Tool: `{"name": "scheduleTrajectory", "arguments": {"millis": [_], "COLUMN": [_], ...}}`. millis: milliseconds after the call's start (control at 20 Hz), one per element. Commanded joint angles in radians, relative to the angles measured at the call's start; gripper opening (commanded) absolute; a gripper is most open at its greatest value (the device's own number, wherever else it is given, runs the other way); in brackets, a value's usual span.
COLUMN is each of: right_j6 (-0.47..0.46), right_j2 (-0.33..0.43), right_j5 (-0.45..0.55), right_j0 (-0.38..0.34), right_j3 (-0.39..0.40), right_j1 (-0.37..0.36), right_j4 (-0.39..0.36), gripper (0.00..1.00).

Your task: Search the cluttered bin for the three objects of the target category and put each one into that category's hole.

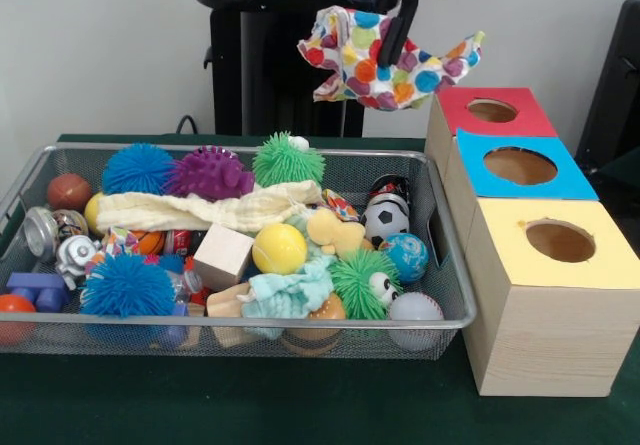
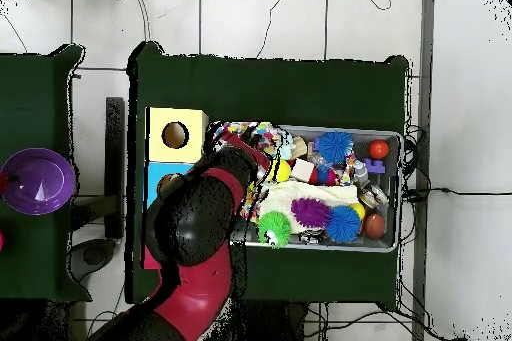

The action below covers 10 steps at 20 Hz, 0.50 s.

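gripper [image 1: 398,25]: clamped on a dotted cloth [image 1: 385,60], held high in the air above the bin's near right corner and just short of the boxes.
dotted cloth: hangs limp and spread from the fingers, clear of everything; in the overhead view it shows as a speckled patch [image 2: 243,137] between the bin and the yellow box.
bin [image 1: 250,323]: fills the left and middle of the worktop, still crowded: spiky blue ball [image 1: 127,285] at the near left, cream cloth [image 1: 205,209] across the middle, wooden cube [image 1: 222,256], yellow ball [image 1: 279,248], mint cloth [image 1: 288,293] near the front rim, soccer ball [image 1: 385,221] at the right.
other dotted pieces: a patterned scrap [image 1: 340,205] peeks out beside the soccer ball, possibly one of them; i cannot be sure, and a third piece shows at the bin's left, behind the near spiky blue ball.
hole [image 1: 560,241]: in the yellow box at the near right edge, open and unblocked; the blue box [image 1: 520,168] and red box [image 1: 492,111] sit behind it.
progress: one cloth is lifted but not yet dropped. it looks like it needs carrying toward the near right to the yellow hole, then more searching in the bin.
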Motion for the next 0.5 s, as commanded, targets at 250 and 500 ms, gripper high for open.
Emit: {"name": "scheduleTrajectory", "arguments": {"millis": [250,500], "right_j6": [0.202,0.137], "right_j2": [0.187,0.17], "right_j5": [0.02,0.042], "right_j0": [0.056,0.101], "right_j3": [-0.025,-0.024], "right_j1": [0.04,0.075], "right_j4": [-0.068,-0.02], "gripper": [0.0,0.0]}}
